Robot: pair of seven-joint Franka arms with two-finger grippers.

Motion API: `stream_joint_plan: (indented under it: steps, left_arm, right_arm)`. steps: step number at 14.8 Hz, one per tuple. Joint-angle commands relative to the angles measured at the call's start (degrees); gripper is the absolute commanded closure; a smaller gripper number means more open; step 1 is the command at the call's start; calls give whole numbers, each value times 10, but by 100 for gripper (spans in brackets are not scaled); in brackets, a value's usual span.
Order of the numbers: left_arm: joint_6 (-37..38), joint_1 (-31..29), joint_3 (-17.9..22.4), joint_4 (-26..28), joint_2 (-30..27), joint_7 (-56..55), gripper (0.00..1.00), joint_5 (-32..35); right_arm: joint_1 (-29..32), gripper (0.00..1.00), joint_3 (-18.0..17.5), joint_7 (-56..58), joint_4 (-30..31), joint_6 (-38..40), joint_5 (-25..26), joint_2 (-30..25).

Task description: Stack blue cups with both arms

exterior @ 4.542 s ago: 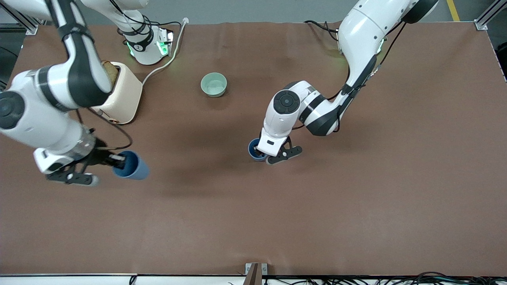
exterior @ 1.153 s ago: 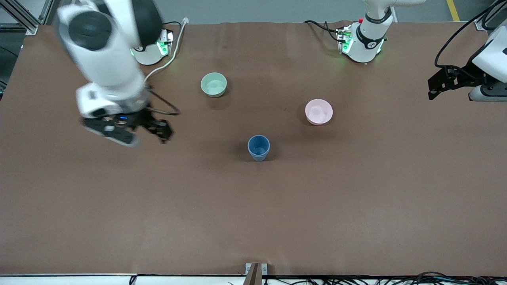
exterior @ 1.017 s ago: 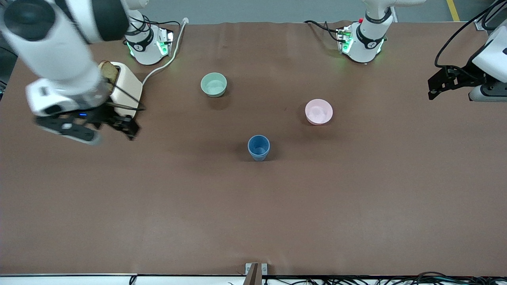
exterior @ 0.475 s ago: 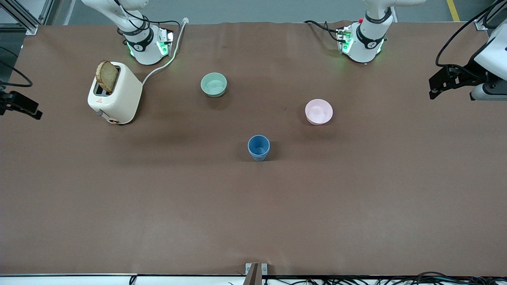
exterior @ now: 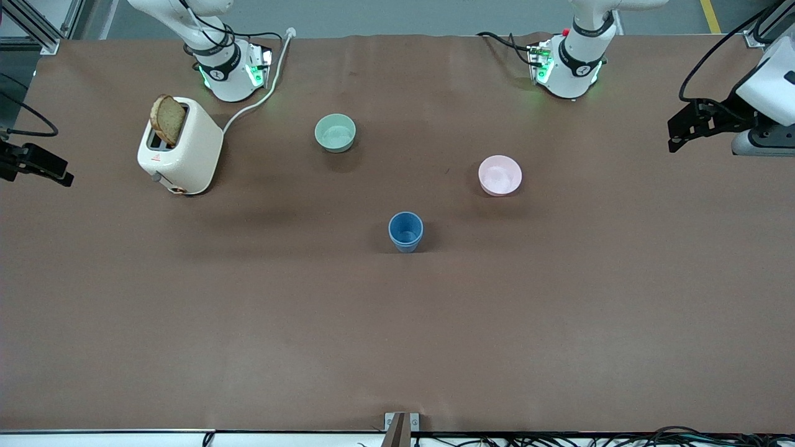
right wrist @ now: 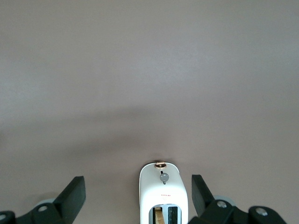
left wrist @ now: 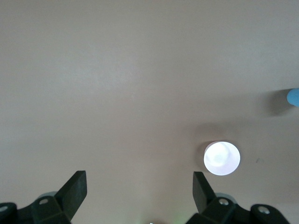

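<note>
One blue cup (exterior: 405, 231) showing on the brown table (exterior: 397, 335), upright, open mouth up, near the middle and nearest the front camera of all the objects; whether a second cup nests inside it cannot be told. Edge of that cup (left wrist: 293, 97) also caught in the left wrist view. Touched by neither gripper.

Farther from the front camera, toward the left arm's end: pink bowl (exterior: 500, 175), upright, well apart from the cup; same bowl (left wrist: 222, 158) washed out to white in the left wrist view. At about the same depth, toward the right arm's end: cream toaster (exterior: 181, 149) with a slice of brown bread (exterior: 167, 119) standing up out of a slot; toaster (right wrist: 163, 191) seen from above in the right wrist view. Farther still: mint-green bowl (exterior: 335, 133), upright, between the two arm bases.

Left gripper (exterior: 683, 127) raised over the table's edge at the left arm's end, fingers (left wrist: 74, 190) spread wide, holding nothing. Right gripper (exterior: 38, 166) up at the edge of the right arm's end, fingers (right wrist: 74, 193) likewise spread wide and empty. Both arms waiting, well clear of the cup.
</note>
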State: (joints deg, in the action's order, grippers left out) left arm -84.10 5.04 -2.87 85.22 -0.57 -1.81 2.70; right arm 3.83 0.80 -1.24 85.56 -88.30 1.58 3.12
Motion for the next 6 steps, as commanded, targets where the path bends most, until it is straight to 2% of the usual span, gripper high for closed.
stream_joint_plan:
  steps: [1, 6]
  left_arm:
    - [13, 1, 1, -5, -3, 12, 0, -11]
    - [13, 1, 2, -5, -2, 11, 0, -30]
  right_arm:
    - [4, 0, 0, 1, 20, -7, -32, -20]
    - [4, 0, 3, 7, 21, -1, -31, -20]
